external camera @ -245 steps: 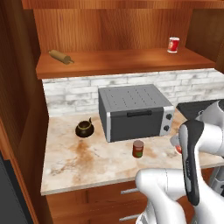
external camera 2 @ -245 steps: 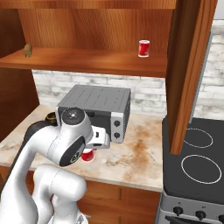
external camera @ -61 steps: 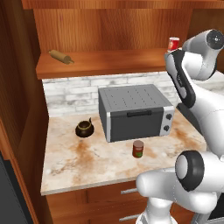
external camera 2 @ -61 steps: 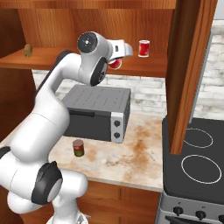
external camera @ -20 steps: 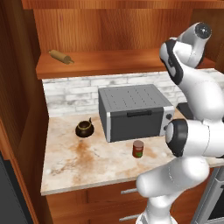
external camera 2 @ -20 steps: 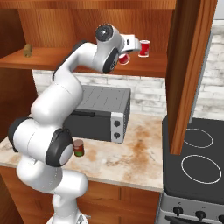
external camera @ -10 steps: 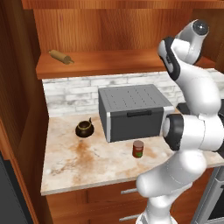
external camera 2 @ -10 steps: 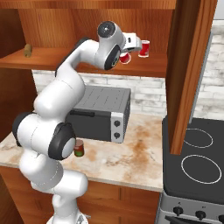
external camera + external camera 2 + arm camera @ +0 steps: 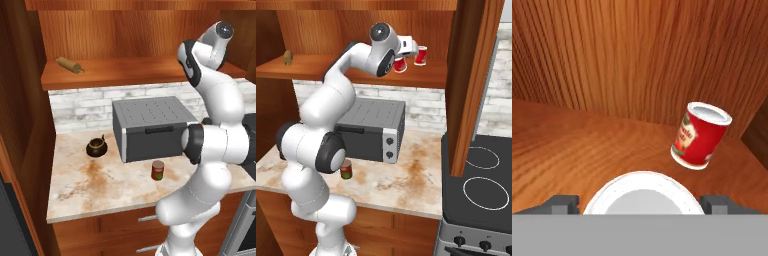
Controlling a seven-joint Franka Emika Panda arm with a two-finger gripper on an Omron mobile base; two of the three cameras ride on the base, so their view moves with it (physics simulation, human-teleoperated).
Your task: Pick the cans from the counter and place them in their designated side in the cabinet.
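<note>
My gripper (image 9: 401, 59) is up inside the cabinet (image 9: 321, 70), shut on a bright red can (image 9: 399, 66) just above the plank shelf. In the hand view this can's white top (image 9: 643, 194) sits between my gripper's (image 9: 639, 206) fingertips (image 9: 562, 204). A second bright red can (image 9: 421, 55) (image 9: 701, 134) stands on the shelf just beyond it, to the right. The dark brownish-red can (image 9: 158, 170) (image 9: 346, 170) stands on the counter (image 9: 100, 185) in front of the toaster oven.
A grey toaster oven (image 9: 150, 127) fills the counter's middle, with a squat dark pot (image 9: 96, 146) to its left. A rolling pin (image 9: 70, 64) lies at the shelf's left end. The cabinet's side wall (image 9: 471, 85) and the black stovetop (image 9: 481, 175) are to the right.
The arm has folded a little tighter, and the held red can has crept slightly up and toward the other red can. The cans on the shelf and counter have not moved.
</note>
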